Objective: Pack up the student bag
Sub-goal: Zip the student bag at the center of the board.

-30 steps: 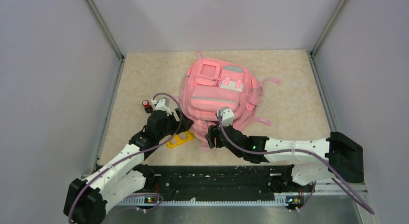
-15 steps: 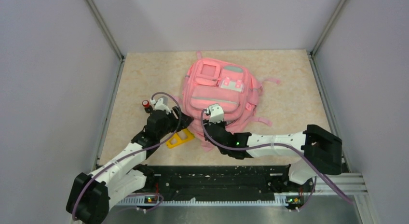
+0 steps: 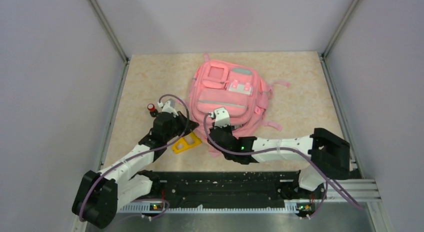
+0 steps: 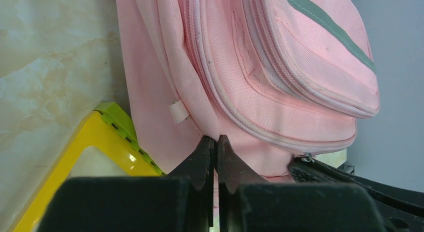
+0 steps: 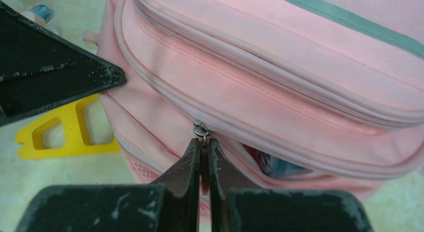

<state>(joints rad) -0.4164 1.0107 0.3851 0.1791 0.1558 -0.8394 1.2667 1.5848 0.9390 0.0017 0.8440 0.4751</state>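
Observation:
The student bag (image 3: 226, 92) lies flat in the middle of the table, pink with pale grey strips. My left gripper (image 3: 194, 128) is at its near left corner. In the left wrist view the left gripper (image 4: 216, 140) is shut on a fold of the student bag (image 4: 260, 67) just below a zip seam. My right gripper (image 3: 215, 127) sits just right of it at the bag's near edge. In the right wrist view the right gripper (image 5: 202, 142) is shut on the metal zipper pull (image 5: 201, 129) of the student bag (image 5: 280, 82). Something blue (image 5: 280, 167) shows inside the open slit.
A yellow plastic frame (image 3: 186, 143) lies on the table against the bag's near left corner, under my left arm. A small red-capped bottle (image 3: 151, 108) stands further left. Grey walls close in the table on three sides.
Both grippers have closed, the left on the bag's fabric and the right on the zipper pull. The right arm has swung left, its gripper staying at the bag's near edge.

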